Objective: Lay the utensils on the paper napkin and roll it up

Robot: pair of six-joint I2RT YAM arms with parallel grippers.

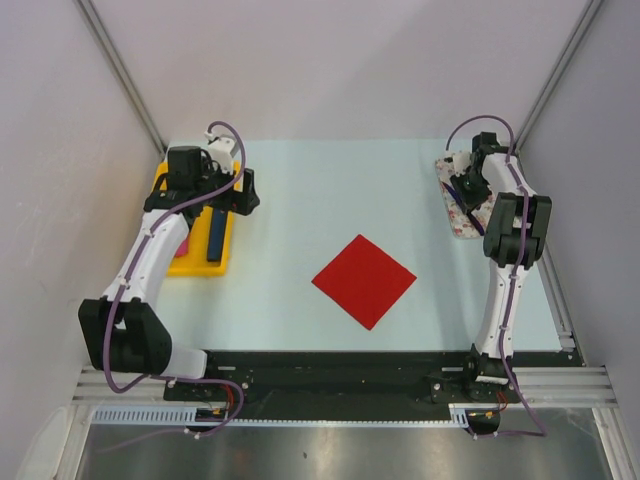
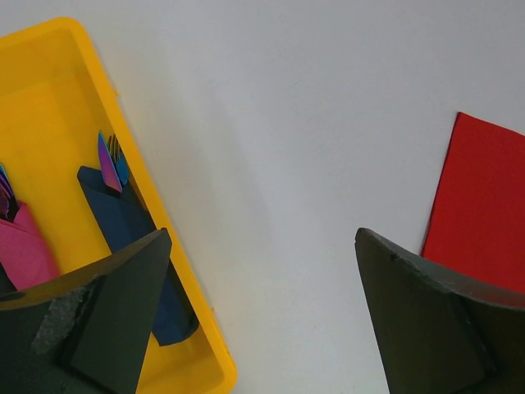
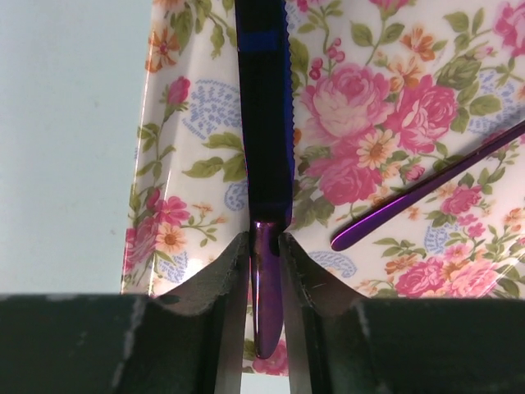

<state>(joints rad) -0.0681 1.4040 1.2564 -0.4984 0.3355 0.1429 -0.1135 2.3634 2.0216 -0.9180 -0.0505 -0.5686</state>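
My right gripper (image 3: 267, 246) is pinched narrow on the knife (image 3: 264, 123), both fingers pressing the sides of its shiny purple handle end. The blade runs straight ahead from my fingertips, serrated edge on the right. The knife is over the floral tray (image 3: 189, 164); can't tell if it is lifted or resting on it. A second utensil (image 3: 426, 193), a slim purple handle, lies on the same tray just right of my fingers, angled up to the right and not touching the knife. Bare table (image 3: 66, 123) is to my left.

My left gripper (image 2: 271, 320) is wide apart and holds nothing. It hangs over table just beside the yellow tray (image 2: 49, 98), whose rim passes under my left finger. In that tray, ahead and left, lies a blue bundle (image 2: 123, 222) with coloured tips poking out of its far end, and a pink bundle (image 2: 25, 250) further left.

The napkin (image 1: 364, 281) lies flat and bare mid-table, corner-on like a diamond. It is off to the right of my left gripper, and well apart from my right gripper, to its left and nearer the bases. Nothing is on it.
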